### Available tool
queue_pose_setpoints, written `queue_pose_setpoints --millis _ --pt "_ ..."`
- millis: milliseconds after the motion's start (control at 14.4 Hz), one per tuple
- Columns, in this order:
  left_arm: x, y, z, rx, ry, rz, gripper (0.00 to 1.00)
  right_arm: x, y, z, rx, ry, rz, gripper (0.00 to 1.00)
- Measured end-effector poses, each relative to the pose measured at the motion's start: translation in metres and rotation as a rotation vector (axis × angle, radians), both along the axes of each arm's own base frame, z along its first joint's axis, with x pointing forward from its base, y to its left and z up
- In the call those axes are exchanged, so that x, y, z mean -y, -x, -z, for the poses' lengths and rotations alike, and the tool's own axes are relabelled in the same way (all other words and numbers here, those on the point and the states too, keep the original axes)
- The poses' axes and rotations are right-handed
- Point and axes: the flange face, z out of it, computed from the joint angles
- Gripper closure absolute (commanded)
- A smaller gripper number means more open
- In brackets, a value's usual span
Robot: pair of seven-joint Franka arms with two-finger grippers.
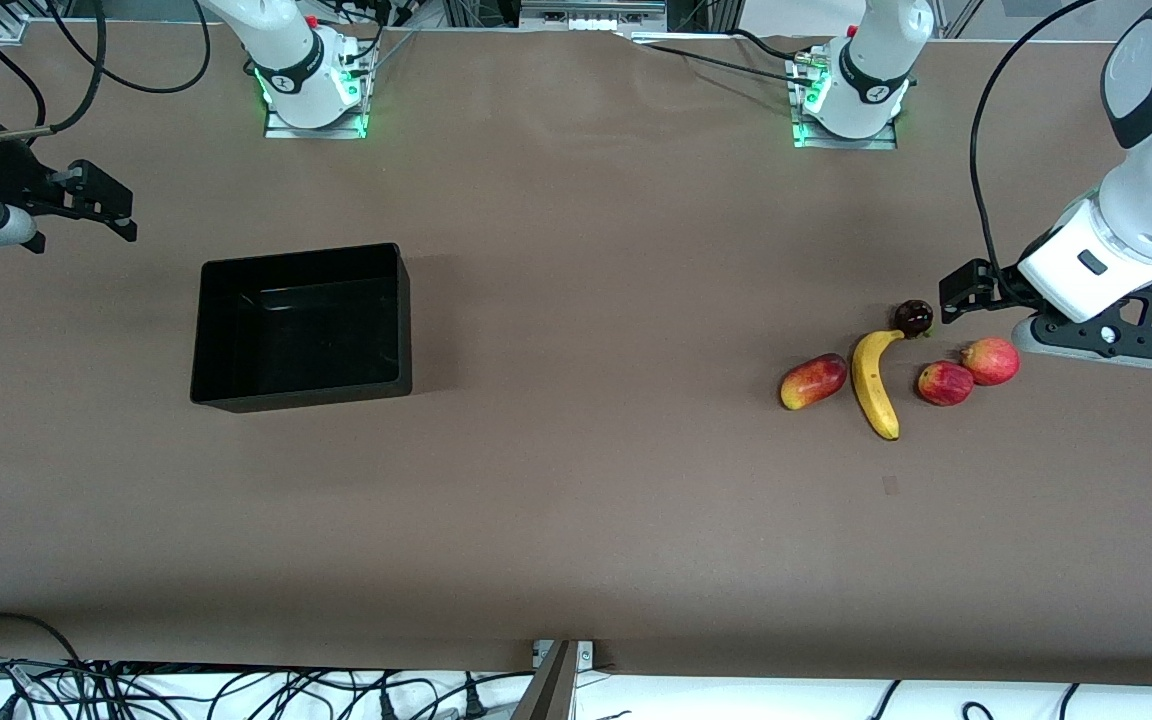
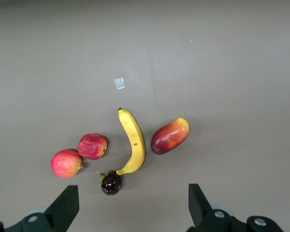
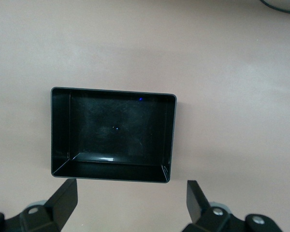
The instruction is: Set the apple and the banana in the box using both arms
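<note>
The yellow banana lies among the fruits toward the left arm's end of the table. The deep-red apple lies beside it. Both also show in the left wrist view, the banana and the apple. My left gripper is open and empty, up over the table beside the fruits; its fingers are wide apart. The black box stands empty toward the right arm's end. My right gripper is open and empty, over the table beside the box.
A red-orange round fruit touches the apple. A dark purple fruit sits at the banana's stem. A red-and-yellow oblong fruit lies on the banana's box side. A small tape mark is nearer the front camera.
</note>
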Motion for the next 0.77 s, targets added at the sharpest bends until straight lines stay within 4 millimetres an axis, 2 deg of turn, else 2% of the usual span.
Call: queue_pose_setpoints --millis 766 --pt "0.0000 0.0000 0.0000 0.000 0.000 0.000 0.00 0.0003 -0.0019 -0.0002 0.014 -0.001 0.001 0.00"
